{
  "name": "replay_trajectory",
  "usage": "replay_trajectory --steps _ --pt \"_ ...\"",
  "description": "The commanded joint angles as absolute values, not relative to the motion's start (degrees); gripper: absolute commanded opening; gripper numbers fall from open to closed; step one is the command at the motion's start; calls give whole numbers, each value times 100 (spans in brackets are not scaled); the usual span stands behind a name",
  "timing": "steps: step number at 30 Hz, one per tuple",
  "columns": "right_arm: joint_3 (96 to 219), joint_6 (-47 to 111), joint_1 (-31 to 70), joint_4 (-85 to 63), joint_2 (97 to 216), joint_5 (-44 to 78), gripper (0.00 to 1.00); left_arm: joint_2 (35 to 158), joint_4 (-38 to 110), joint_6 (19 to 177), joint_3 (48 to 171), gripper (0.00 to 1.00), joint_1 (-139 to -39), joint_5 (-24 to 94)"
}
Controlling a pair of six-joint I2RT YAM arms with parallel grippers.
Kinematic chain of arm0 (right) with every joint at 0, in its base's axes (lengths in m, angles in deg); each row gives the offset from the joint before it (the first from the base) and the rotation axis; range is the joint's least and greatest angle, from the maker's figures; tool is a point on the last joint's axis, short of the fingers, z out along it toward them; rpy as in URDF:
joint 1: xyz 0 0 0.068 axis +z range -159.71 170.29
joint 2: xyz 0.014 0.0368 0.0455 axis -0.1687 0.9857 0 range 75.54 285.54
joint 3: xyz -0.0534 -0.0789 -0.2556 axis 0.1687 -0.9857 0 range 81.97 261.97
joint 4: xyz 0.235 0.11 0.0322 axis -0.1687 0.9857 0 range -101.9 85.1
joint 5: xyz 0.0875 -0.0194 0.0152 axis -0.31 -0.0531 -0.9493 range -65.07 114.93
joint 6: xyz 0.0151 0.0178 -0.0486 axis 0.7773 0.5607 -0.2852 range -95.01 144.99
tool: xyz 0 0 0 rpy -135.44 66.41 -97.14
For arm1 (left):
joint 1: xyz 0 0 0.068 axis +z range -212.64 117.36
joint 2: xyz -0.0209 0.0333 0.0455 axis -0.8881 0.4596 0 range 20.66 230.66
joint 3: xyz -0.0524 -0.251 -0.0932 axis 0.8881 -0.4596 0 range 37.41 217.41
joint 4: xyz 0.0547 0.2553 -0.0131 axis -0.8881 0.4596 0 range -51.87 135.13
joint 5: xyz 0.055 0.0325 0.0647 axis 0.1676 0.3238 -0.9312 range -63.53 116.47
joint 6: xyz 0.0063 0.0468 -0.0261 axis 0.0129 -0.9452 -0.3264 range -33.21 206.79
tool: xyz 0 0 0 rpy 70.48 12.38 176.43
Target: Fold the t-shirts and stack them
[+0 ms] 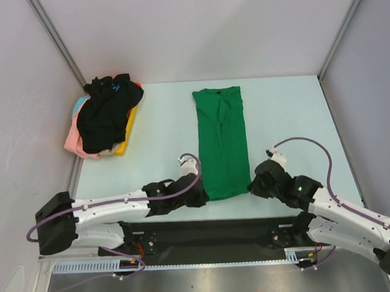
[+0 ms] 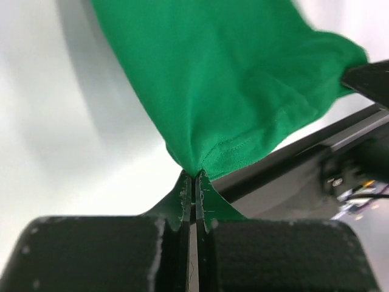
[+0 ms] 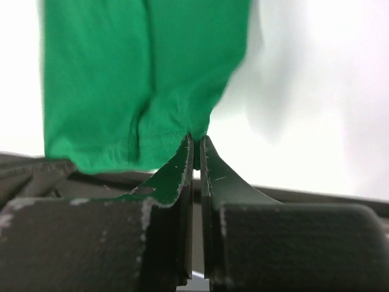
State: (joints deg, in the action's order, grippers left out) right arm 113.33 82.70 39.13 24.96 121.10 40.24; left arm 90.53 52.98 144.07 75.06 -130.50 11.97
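A bright green t-shirt (image 1: 221, 141) lies folded into a long strip down the middle of the table. My left gripper (image 1: 202, 195) is shut on its near left corner, and in the left wrist view the cloth (image 2: 237, 85) is pinched between the fingertips (image 2: 182, 188). My right gripper (image 1: 253, 185) is shut on the near right corner, with the green hem (image 3: 140, 91) caught at its fingertips (image 3: 209, 152). A black t-shirt (image 1: 108, 111) with a small blue mark tops a pile at the back left.
Under the black shirt, pink, orange, yellow and light blue cloth (image 1: 77, 142) shows at the pile's edges. The table (image 1: 162, 134) ends at a dark front strip (image 1: 206, 227) near the arm bases. Grey walls close in the left, back and right sides.
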Motion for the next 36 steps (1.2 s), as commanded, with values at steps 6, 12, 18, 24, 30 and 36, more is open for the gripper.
replay_trajectory --steps 6,12,18,24,30,36 --pt "12572 6780 2389 1905 13178 3637 0 9062 5940 13408 8678 0 -11908 1390" --pt "13346 6059 1632 1509 14336 3189 0 9835 5984 12469 9654 0 -10907 1452" --pt "14278 5672 954 1324 15593 2810 0 10941 6001 12055 10620 0 -10212 1943" --pt "15034 5505 760 1271 16491 2669 0 11733 6072 11993 11307 0 -9772 2296" --pt "15553 5434 708 1271 17353 2599 0 12480 6230 11931 11896 0 -9534 2454" --pt "15939 5496 620 1367 18117 2643 0 13280 6326 11966 12431 13 -9324 2760"
